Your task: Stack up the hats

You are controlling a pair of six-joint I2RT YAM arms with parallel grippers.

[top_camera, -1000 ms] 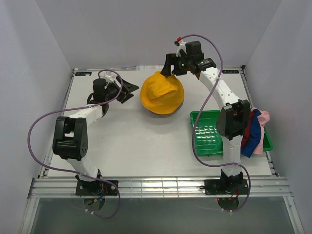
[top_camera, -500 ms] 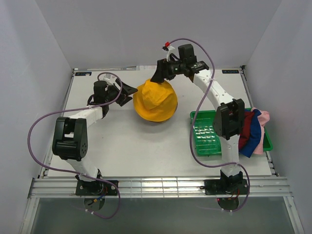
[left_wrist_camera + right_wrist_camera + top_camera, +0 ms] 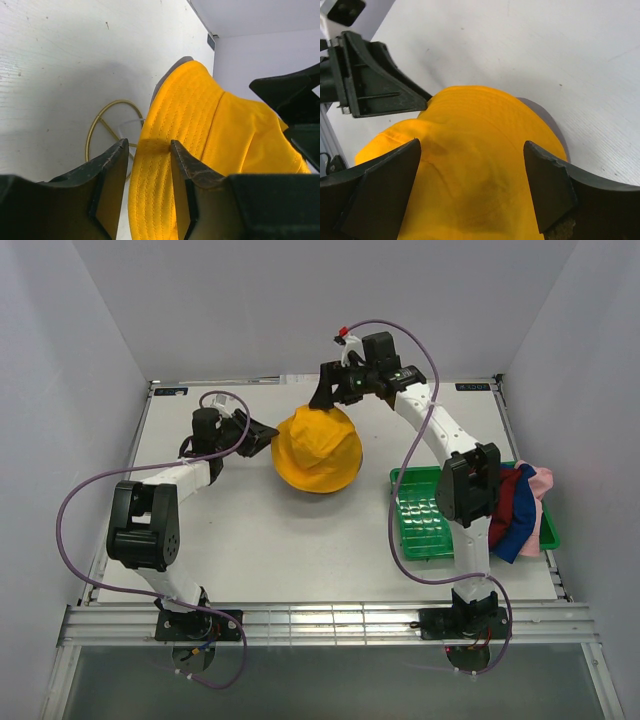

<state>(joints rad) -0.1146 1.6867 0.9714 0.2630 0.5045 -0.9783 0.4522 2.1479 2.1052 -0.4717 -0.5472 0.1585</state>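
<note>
The yellow bucket hat (image 3: 318,448) sits crown-up near the middle of the white counter (image 3: 280,530), toward the far side. Its brim flares out all round and its crown is dented and creased. In the left wrist view the hat rests over a gold wire stand (image 3: 106,126). Part of the stand's ring and spokes shows on the counter beside the brim.

The left end effector (image 3: 262,432) reaches in low from the left and meets the hat at the left edge of its brim. Its two dark fingers (image 3: 111,175) stand part-way apart, and a strip of stitched yellow brim fills the gap between them. Whether they actually pinch the fabric cannot be told.

The right end effector (image 3: 328,398) hangs over the far side of the hat, pointing down at the crown. Its jaws are spread wide, one finger on either side of the yellow fabric in its own wrist view, and it holds nothing.

On the right side of the counter lies a green plastic tray (image 3: 425,515) with a gridded floor. Piled at its right end, partly behind the right arm, are more hats: a dark red hat (image 3: 510,492), a blue hat (image 3: 518,532) and a pink hat (image 3: 541,485). They are crumpled together, and the pile spills over the tray's right rim, well apart from the yellow one.
</note>
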